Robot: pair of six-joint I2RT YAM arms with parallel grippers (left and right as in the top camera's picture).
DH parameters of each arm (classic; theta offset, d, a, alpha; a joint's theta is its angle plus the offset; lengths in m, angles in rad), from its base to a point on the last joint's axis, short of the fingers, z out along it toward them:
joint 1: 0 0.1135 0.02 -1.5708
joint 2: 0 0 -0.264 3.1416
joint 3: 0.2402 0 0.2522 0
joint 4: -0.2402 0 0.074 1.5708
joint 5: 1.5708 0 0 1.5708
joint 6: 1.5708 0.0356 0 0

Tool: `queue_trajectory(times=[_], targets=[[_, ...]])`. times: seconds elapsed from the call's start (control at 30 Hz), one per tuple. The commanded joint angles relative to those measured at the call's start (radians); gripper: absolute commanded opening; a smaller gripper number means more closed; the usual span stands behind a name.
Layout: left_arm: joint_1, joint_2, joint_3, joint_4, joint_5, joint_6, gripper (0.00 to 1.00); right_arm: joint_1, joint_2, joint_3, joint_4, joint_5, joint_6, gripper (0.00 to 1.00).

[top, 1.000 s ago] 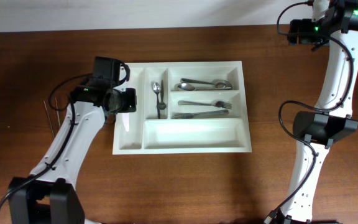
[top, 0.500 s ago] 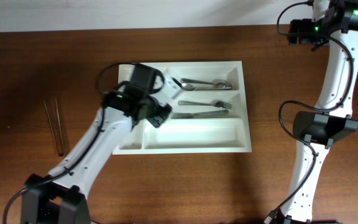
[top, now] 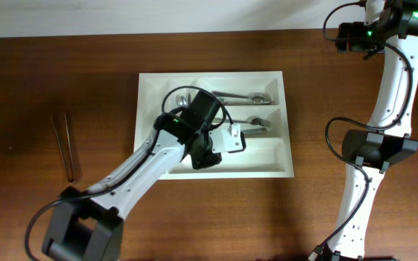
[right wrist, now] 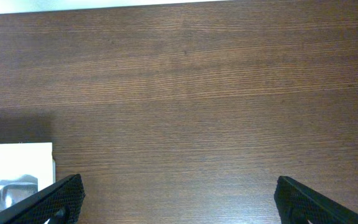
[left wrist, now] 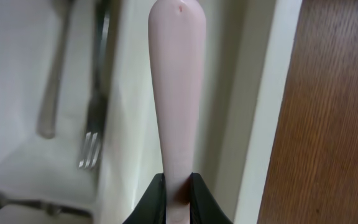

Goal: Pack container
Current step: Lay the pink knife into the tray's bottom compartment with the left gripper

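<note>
The white cutlery tray lies in the middle of the table, with spoons and forks in its compartments. My left gripper is over the tray's wide front compartment. In the left wrist view it is shut on a pale, smooth utensil handle, held above the tray floor next to the tray wall. A fork lies in the neighbouring compartment. My right gripper is open and empty over bare wood at the far right.
Two thin dark sticks lie on the wood left of the tray. The right arm's base stands right of the tray. A tray corner shows in the right wrist view.
My left arm has swung right from the tray's left edge across it to the front compartment, carrying the pale utensil. The right arm has not moved.
</note>
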Motion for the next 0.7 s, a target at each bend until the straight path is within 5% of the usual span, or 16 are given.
queue_trajectory(times=[0.0, 0.07, 0.17, 0.27, 0.47, 0.67], targets=[[-0.005, 0.014, 0.017, -0.005, 0.022, 0.041, 0.02, 0.002, -0.018, 0.008, 0.0, 0.009, 0.008, 0.99], [-0.005, 0.014, 0.017, -0.003, 0.021, 0.041, 0.11, 0.002, -0.018, 0.008, 0.0, 0.009, 0.008, 0.99], [-0.005, 0.014, 0.018, -0.003, 0.021, 0.031, 0.72, 0.003, -0.018, 0.008, 0.0, 0.009, 0.008, 0.99], [0.001, 0.013, 0.033, 0.001, 0.008, -0.025, 0.93, 0.002, -0.018, 0.008, 0.0, 0.009, 0.008, 0.99], [0.09, -0.006, 0.146, -0.037, -0.117, -0.293, 0.96, 0.002, -0.018, 0.008, 0.0, 0.009, 0.008, 0.99], [0.294, -0.046, 0.294, -0.251, -0.273, -0.641, 0.93, 0.002, -0.018, 0.008, 0.0, 0.009, 0.008, 0.99]])
